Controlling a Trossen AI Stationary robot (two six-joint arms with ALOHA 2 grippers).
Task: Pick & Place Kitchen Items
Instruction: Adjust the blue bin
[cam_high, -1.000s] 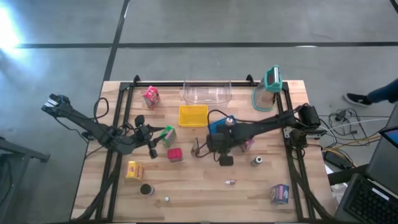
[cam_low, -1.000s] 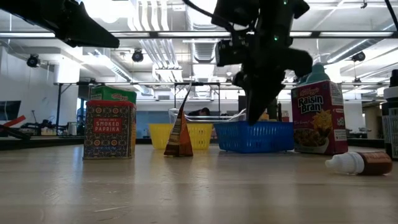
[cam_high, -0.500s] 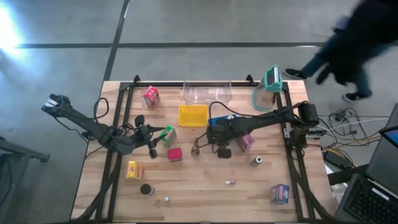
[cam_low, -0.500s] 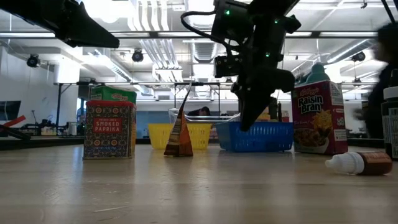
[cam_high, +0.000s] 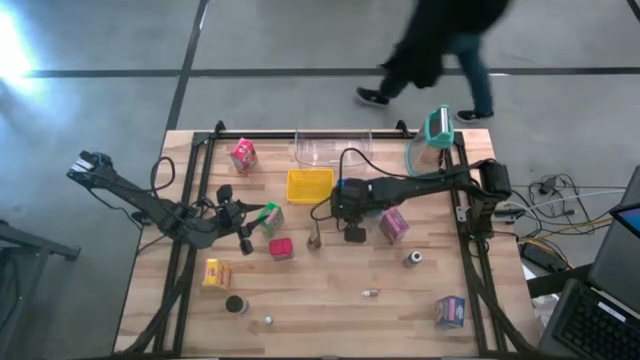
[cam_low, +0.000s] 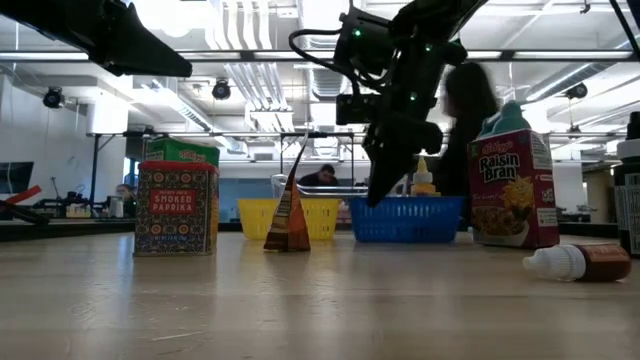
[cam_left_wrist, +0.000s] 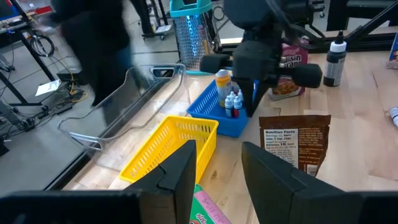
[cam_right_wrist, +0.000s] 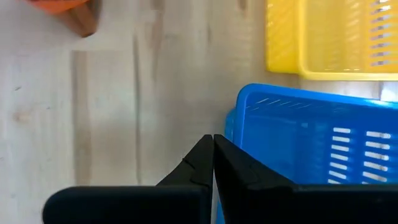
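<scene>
My right gripper (cam_right_wrist: 212, 138) is shut and holds nothing; it hangs above the table beside the blue basket (cam_right_wrist: 323, 143), fingers pointing down (cam_low: 376, 196). My left gripper (cam_left_wrist: 219, 149) is open at the table's left middle, with the green carton (cam_high: 271, 216) just in front of its fingers; I see no contact. Loose on the table stand a pink carton (cam_high: 242, 154), a red carton (cam_high: 281, 248), a yellow carton (cam_high: 216, 272), a purple carton (cam_high: 451, 311), a Raisin Bran carton (cam_high: 393, 225) and a brown pouch (cam_high: 314, 238). A dark disc (cam_high: 235, 304), a white ball (cam_high: 268, 321) and small bottles (cam_high: 413, 259) lie nearer.
The yellow basket (cam_high: 311, 185) sits left of the blue one, which holds small bottles (cam_left_wrist: 231, 102). A clear tray (cam_high: 333, 148) and the teal-lidded jug (cam_high: 432, 140) stand at the far edge. A person walks past beyond the table. Bare wood lies along the near middle.
My right gripper has moved toward the table's far edge and slightly left, from the middle of the table to the blue basket's near corner, uncovering the Raisin Bran carton. A person has walked past the far side, from right toward the left.
</scene>
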